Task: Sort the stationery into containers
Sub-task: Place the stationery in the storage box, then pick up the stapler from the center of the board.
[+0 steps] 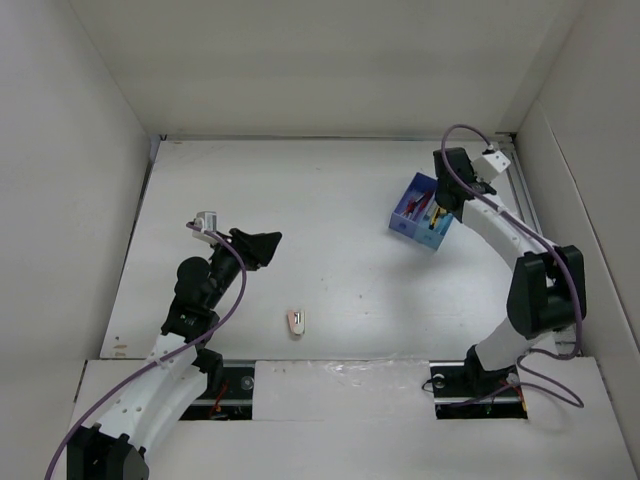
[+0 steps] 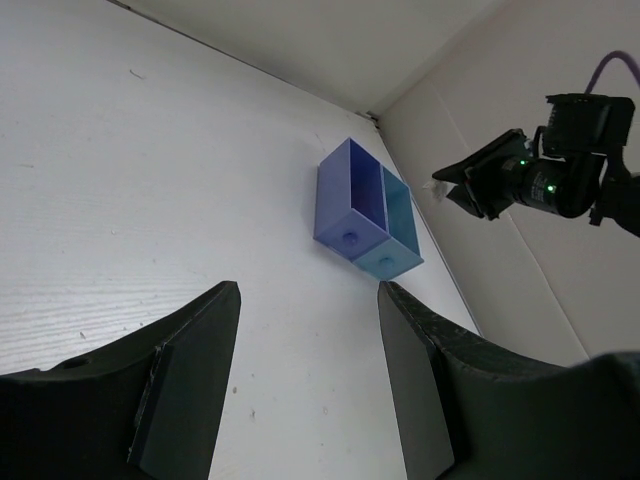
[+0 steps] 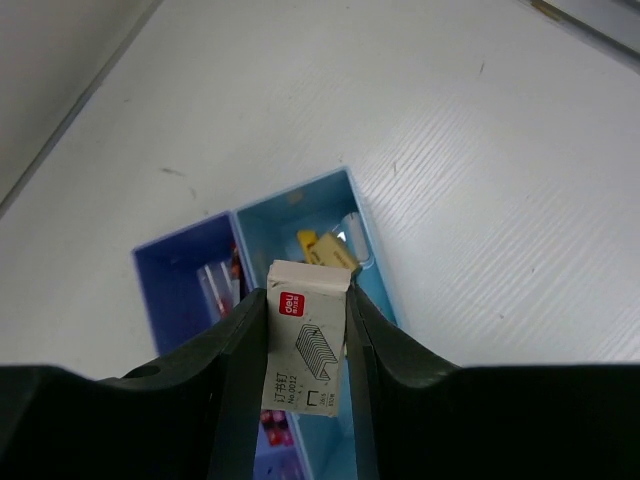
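Note:
The two-compartment box (image 1: 402,222) stands at the back right; it also shows in the left wrist view (image 2: 350,210). My right gripper (image 1: 441,205) hovers over it, shut on a small white staple box (image 3: 305,340) with a red logo. Below it, the light blue compartment (image 3: 372,262) holds a yellow eraser (image 3: 325,250). The dark blue compartment (image 3: 170,290) holds pens (image 3: 222,285). My left gripper (image 1: 262,245) is open and empty above the left middle of the table, its fingers (image 2: 190,370) wide apart. A small white-and-pink block (image 1: 297,321) lies near the table's front edge.
White walls close in the table on the left, back and right. The right arm (image 1: 520,250) runs along the right wall. Black base rails (image 1: 230,385) lie at the near edge.

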Motion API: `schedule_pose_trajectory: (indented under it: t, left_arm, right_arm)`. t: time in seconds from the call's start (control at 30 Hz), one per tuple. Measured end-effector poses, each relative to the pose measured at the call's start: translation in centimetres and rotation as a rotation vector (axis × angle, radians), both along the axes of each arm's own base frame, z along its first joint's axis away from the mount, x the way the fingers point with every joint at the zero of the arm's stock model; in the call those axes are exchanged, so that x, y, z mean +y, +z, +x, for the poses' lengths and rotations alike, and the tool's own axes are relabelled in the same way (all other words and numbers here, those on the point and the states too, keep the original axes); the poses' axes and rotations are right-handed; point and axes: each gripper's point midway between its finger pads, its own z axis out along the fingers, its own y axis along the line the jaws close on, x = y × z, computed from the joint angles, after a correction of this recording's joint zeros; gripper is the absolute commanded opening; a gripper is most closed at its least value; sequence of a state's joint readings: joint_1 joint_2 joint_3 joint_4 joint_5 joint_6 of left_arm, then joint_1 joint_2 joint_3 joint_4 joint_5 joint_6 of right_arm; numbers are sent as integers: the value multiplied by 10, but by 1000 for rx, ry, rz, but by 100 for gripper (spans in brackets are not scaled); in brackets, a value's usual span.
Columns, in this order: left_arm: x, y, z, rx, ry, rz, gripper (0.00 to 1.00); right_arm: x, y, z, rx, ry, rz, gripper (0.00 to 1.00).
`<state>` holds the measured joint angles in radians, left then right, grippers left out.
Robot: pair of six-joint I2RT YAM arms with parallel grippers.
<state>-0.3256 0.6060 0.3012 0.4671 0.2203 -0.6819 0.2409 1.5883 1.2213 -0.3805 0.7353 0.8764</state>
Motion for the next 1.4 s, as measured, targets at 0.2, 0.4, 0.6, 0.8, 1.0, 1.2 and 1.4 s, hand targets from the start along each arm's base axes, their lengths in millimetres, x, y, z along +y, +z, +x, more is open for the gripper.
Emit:
schedule_pose_trajectory:
  t: [0.2, 0.4, 0.6, 0.8, 1.0, 1.2, 1.4]
  left_arm:
    - [-1, 0, 0, 0, -5, 0, 54]
    - [-1, -2, 0, 6, -5, 2, 54]
    - [-1, -2, 0, 6, -5, 2, 54]
    - [-1, -4, 1, 15, -5, 5, 54]
    - [-1, -4, 1, 14, -5, 5, 54]
    - [-1, -4, 1, 15, -5, 5, 54]
    - [-1, -4, 1, 15, -5, 5, 54]
  right_arm:
    - [-19, -29, 13, 70, -17, -16, 6]
    - [-18, -40, 25, 81, -1, -3, 11]
    - [-16, -45, 29, 85, 5, 2, 24]
    - [-14, -42, 37, 70, 8, 7, 45]
    - [-13, -42, 37, 69, 9, 8, 49]
    - [-10, -38, 37, 61, 17, 10, 49]
    - [43, -10, 27, -11, 155, 53, 40]
